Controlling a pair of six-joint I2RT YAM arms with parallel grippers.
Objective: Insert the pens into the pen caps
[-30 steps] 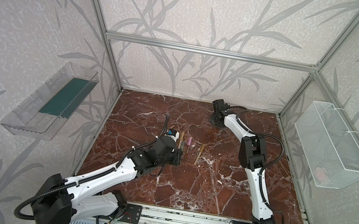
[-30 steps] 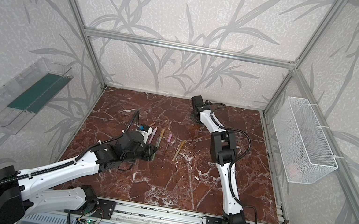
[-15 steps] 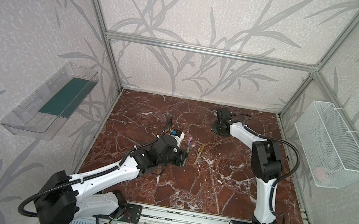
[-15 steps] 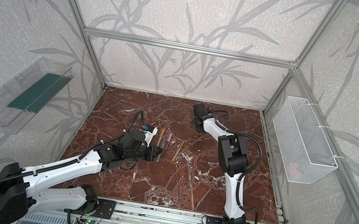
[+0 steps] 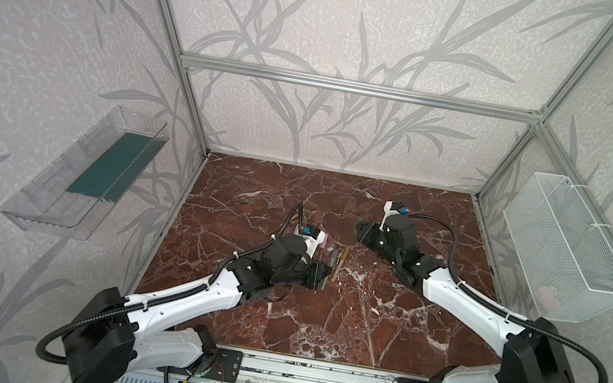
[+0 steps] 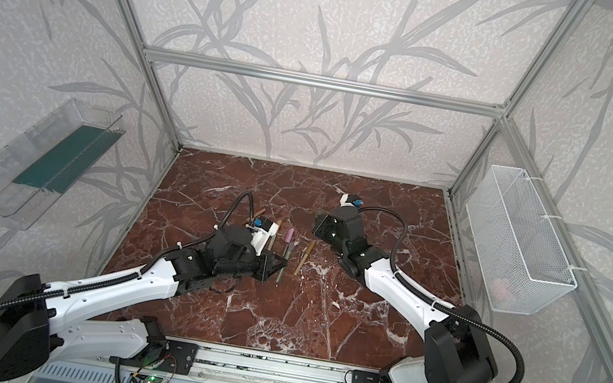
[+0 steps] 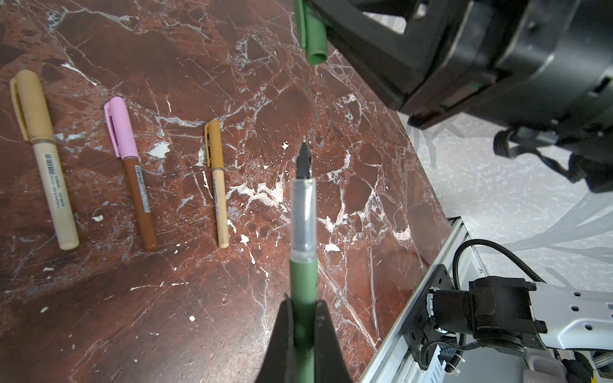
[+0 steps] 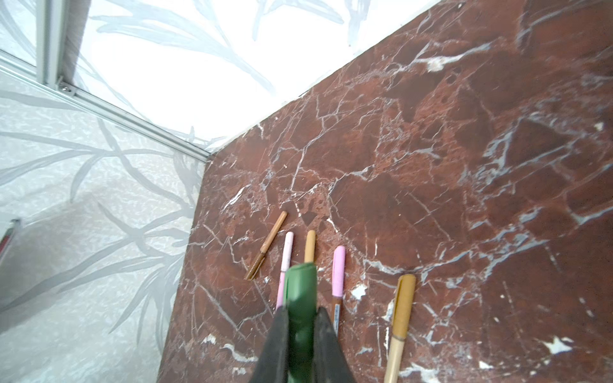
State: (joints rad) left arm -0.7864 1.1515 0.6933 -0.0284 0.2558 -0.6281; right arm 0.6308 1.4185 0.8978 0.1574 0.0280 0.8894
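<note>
Green pen (image 7: 302,275) is clamped by its body in the left gripper (image 7: 303,306), with its clear section and dark nib sticking out ahead of the fingers. The right gripper (image 8: 300,313) is closed just as firmly on the green cap (image 8: 300,282). A second ago the right arm was stretched out toward the far side of the table (image 5: 315,329). It has since swung back to the middle, and the left arm has nudged over a little to meet it. I read that as the fetching being done and the lining-up begun.

In the left wrist view the nib points roughly at what looks like the cap's open end (image 7: 314,56). The two are clearly apart and both are off the marble (the cap seems a touch to one side of the pen's line). Both top views show the grippers facing each other across the row of pens.

On the table beside them lie the rest, among them a pink-capped brown pen (image 7: 129,172) and a gold pen (image 7: 217,185), already capped.
</note>
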